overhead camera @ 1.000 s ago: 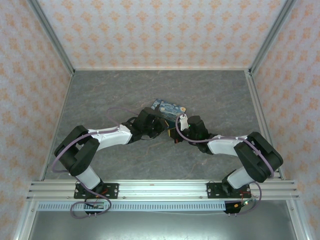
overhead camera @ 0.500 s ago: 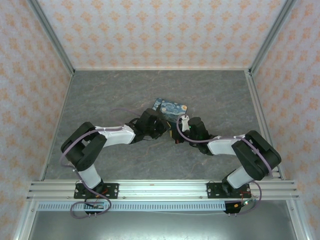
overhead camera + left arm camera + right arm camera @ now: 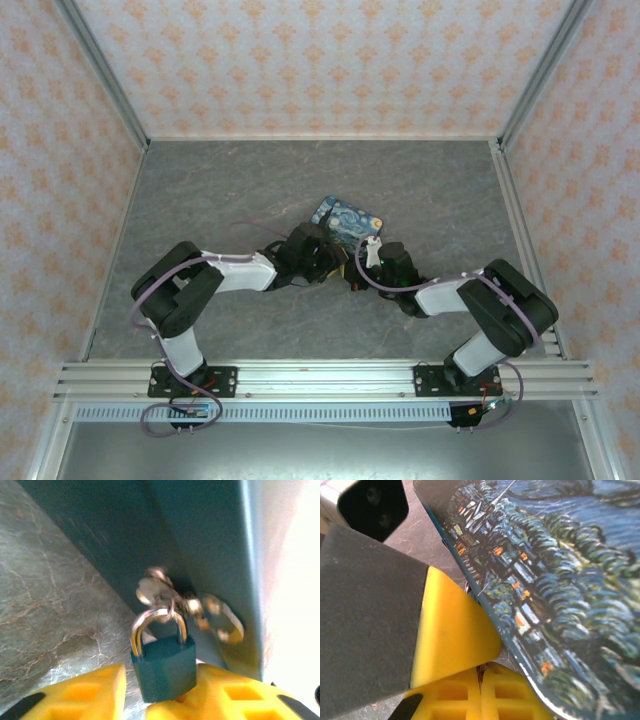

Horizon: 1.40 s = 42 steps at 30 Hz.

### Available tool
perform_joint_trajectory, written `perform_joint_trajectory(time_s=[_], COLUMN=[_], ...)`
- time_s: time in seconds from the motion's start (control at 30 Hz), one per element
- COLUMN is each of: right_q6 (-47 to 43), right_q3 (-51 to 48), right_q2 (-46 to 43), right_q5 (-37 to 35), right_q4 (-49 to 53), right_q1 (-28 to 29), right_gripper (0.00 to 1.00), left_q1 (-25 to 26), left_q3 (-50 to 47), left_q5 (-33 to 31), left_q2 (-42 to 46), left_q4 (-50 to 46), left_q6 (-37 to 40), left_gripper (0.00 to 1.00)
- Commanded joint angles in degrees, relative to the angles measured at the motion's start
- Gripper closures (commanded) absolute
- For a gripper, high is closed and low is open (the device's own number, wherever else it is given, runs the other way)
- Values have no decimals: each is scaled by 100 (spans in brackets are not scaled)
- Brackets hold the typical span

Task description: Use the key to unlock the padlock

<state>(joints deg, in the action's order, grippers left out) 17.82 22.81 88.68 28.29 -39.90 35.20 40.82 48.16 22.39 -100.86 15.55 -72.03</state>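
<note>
A small teal padlock (image 3: pixel 164 667) with a silver shackle (image 3: pixel 157 625) hangs shut through a blurred metal clasp (image 3: pixel 165 592) on the side of the starry-print tin (image 3: pixel 348 222). It sits between the yellow fingers of my left gripper (image 3: pixel 160 682), which is open. Its body rests against the right finger (image 3: pixel 235 695), with a gap to the left finger (image 3: pixel 90 692). My right gripper (image 3: pixel 481 680) is shut on the key (image 3: pixel 481 672), a thin dark sliver between its pads, right under the tin's edge (image 3: pixel 510 645). Both grippers (image 3: pixel 345 268) meet at the tin's near side.
In the right wrist view the left gripper's grey and yellow finger (image 3: pixel 440 630) presses close above my right fingers. The tin lies mid-table on the grey marbled surface (image 3: pixel 200 200). Patterned walls and metal rails (image 3: pixel 520 230) enclose the table.
The left arm has pushed further right toward the tin and its jaws have widened. The tin has shifted slightly right. The right gripper has stayed shut and barely moved.
</note>
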Motion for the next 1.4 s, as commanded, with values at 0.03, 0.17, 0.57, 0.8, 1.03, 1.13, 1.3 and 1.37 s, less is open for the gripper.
perform_joint_trajectory(time_s=[0.03,0.17,0.57,0.8,1.03,1.13,1.3,1.37], right_q6=[98,177,724,1384,1738,1823,1893,1900], right_q3=[34,41,140,294,429,494,566,582], right_q2=[55,69,-8,-71,-82,-80,-81,-82], right_q5=[-53,-31,-121,-301,-298,-271,-229,-231], right_q4=[-607,-642,-584,-304,-189,-165,-101,-77], right_q1=[22,39,144,259,286,294,312,321], right_gripper=[100,100,100,100,100,100,100,100], left_q1=[26,-68,-658,-669,-638,-624,-555,-529], left_q3=[-110,-303,-1196,-1438,-1349,-1331,-1257,-1231], left_q5=[22,-129,-136,-18,-27,-11,67,57], left_q2=[367,594,1186,801,679,548,310,242], left_q4=[-322,-369,646,2092,2149,2276,2448,2485], left_q6=[162,154,-138,-594,-619,-713,-847,-864], left_gripper=[48,38,35,42,47,49,51,52])
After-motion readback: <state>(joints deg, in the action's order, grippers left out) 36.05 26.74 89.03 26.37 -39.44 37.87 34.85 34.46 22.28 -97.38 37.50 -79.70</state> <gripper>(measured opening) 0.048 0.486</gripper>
